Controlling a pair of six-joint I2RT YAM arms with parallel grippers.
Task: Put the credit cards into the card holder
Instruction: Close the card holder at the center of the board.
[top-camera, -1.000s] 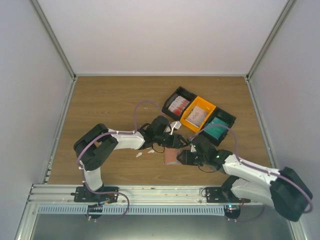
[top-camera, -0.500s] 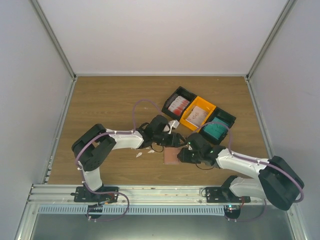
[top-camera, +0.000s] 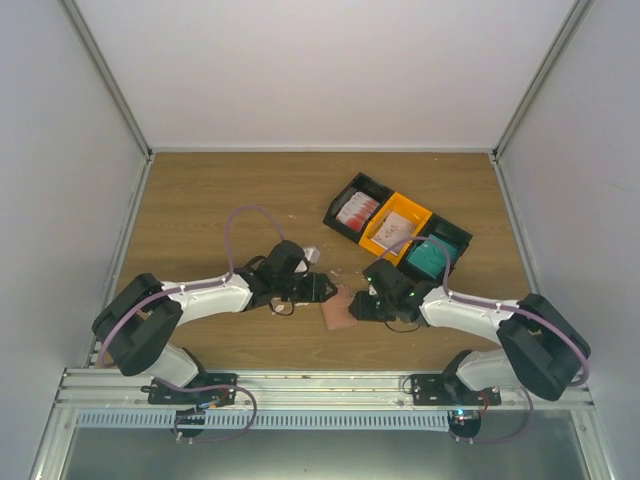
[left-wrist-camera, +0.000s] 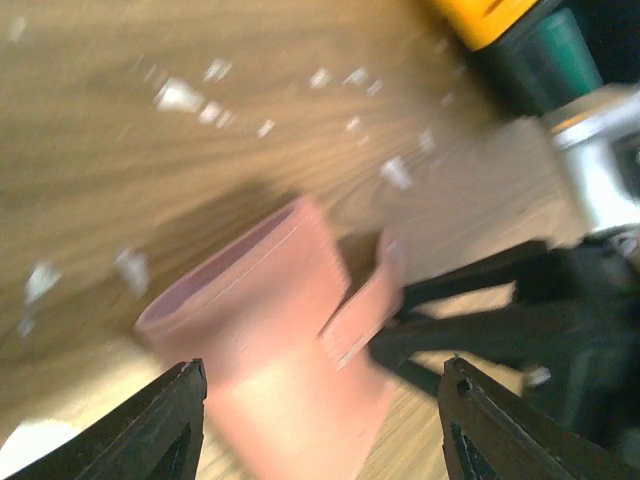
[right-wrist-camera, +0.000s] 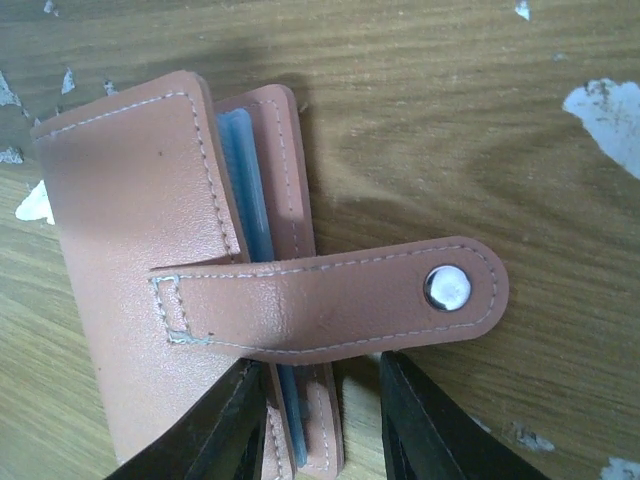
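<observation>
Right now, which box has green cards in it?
The black box at the right end, beside the orange box; the other black box is at the left.

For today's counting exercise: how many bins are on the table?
3, in a diagonal row right of centre: the far black bin, the orange bin in the middle, the near black bin with teal cards. None seems hidden.

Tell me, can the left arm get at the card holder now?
Probably yes: the open left fingers face the card holder with nothing between; the right fingers sit only at its far side.
</observation>
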